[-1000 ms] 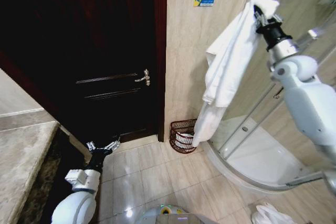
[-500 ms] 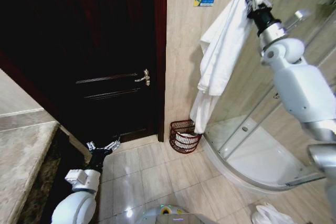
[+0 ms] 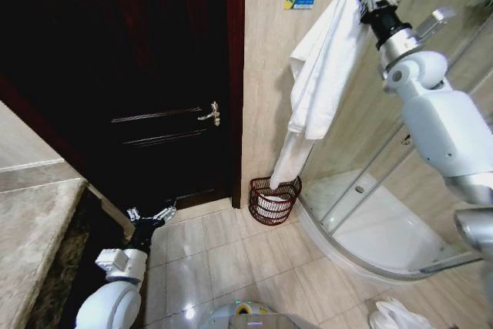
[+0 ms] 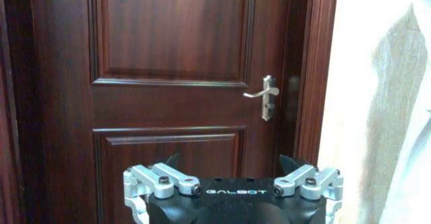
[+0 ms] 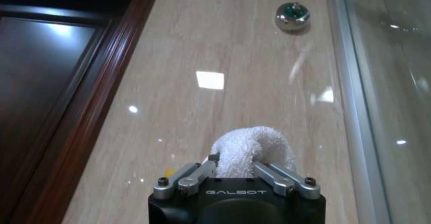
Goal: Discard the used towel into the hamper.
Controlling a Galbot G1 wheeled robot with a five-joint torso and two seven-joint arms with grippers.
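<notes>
a: what can go wrong from here?

b: the towel (image 3: 323, 75) is long, and it hangs from the right gripper (image 3: 368, 1), which is raised high near the wall. its lower end is at the rim of the hamper (image 3: 273, 199), maybe just inside, but the head view does not let one be sure. if the gripper lets go while most of the cloth hangs beside the rim, the towel can fall partly on the floor, or drape over the edge. the hamper also looks light, so a heavy fold on one side may tip it.

a: how does the gripper hold it?

b: in the right wrist view the right gripper (image 5: 235, 176) has its fingers pressed on a bunched fold of towel (image 5: 253, 151), which sticks out between them. the grip is on a small part only, so the cloth may slip out by its own weight.

a: and where is the hamper relative to this gripper?

b: far below it, on the floor in the corner between the door (image 3: 154, 75) frame and the shower glass (image 3: 431, 59), and a little toward the robot's left of the gripper.

a: the other arm?

b: the left gripper (image 3: 151, 216) is low near the door, spread open, holding nothing.
</notes>
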